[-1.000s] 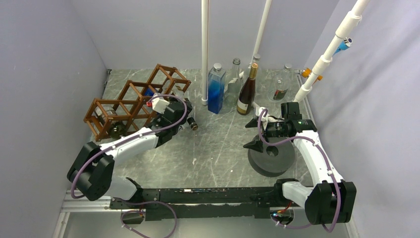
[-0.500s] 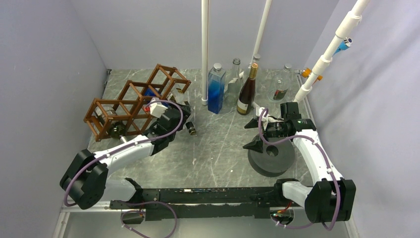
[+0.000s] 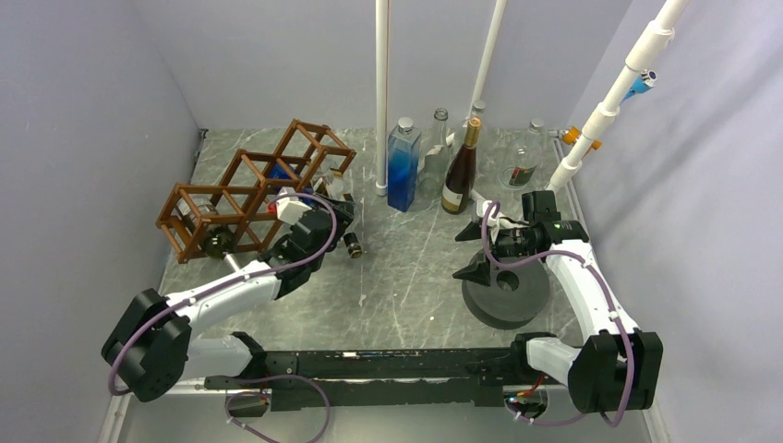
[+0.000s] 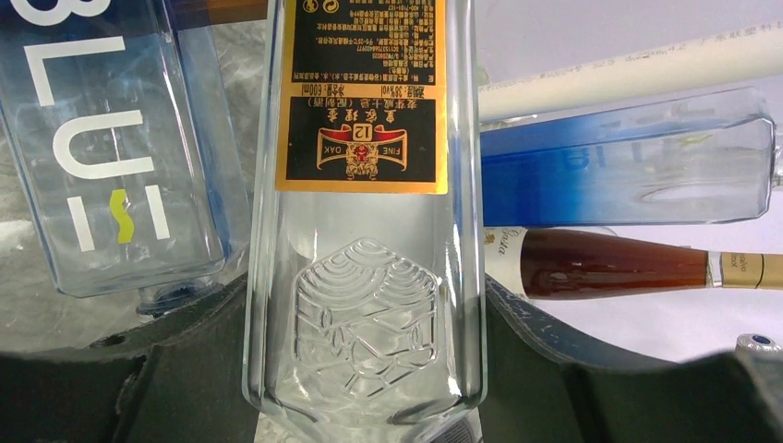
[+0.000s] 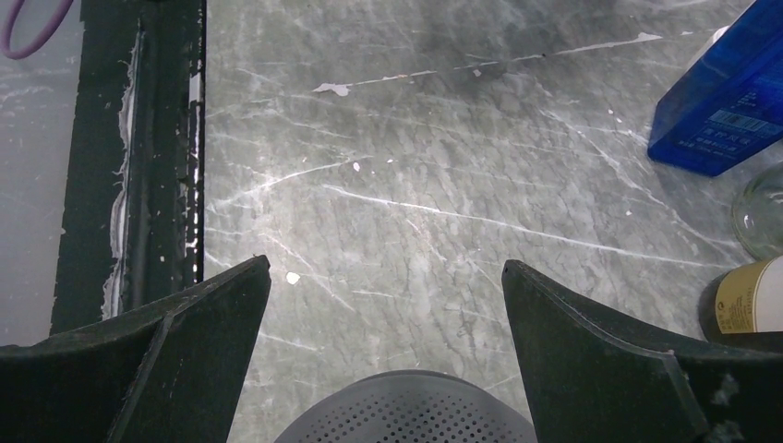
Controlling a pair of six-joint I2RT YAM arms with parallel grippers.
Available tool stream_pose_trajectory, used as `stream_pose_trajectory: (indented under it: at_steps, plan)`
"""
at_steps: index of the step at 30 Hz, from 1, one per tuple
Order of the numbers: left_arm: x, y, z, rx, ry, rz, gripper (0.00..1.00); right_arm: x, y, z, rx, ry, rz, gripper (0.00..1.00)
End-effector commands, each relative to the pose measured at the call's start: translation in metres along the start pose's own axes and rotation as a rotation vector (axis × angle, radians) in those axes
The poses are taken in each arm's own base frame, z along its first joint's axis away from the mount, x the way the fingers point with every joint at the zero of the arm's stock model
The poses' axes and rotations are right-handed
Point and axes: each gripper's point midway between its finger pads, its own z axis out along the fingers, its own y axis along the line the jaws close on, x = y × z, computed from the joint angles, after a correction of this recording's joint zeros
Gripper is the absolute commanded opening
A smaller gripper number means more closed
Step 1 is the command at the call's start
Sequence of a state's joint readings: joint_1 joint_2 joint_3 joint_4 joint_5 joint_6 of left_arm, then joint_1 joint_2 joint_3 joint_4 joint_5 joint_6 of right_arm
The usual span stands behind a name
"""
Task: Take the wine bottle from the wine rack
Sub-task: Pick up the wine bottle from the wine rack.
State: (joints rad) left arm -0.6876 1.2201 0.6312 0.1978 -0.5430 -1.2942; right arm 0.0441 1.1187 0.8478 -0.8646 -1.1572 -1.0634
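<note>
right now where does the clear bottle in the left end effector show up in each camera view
Top external: clear bottle, dark cap showing, near the wine rack's right end.
Left wrist: fills the centre, gripped by the left end effector.
Right wrist: not in it.
Shared landmark: the dark wine bottle, seen in all three.

Site: I read this as a robotics lab test cell | Enclosure: I see bare grey partition walls (image 3: 83, 138) boxing in a marble-look worktop (image 3: 406, 277) | Fixtures: two robot arms (image 3: 231, 286) sit bolted to a black rail (image 3: 369, 358) at its near edge, purple cables (image 3: 631, 365) exposed, white poles (image 3: 381, 101) standing at the back | Props: wine rack (image 3: 245, 189) and assorted bottles (image 3: 460, 175).
</note>
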Motion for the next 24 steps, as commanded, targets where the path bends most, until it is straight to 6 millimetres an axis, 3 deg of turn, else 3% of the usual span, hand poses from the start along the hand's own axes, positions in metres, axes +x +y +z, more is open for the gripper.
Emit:
stream_pose_trajectory:
  at_steps: [1,24]
  plan:
    - [-0.036,-0.056,-0.016,0.176,-0.11,-0.118,0.0,-0.018,-0.004,-0.003,-0.004,-0.048,-0.064,1.0]
    - [-0.034,-0.058,-0.04,0.258,-0.105,-0.104,0.0,-0.018,-0.004,-0.003,-0.004,-0.049,-0.065,1.0]
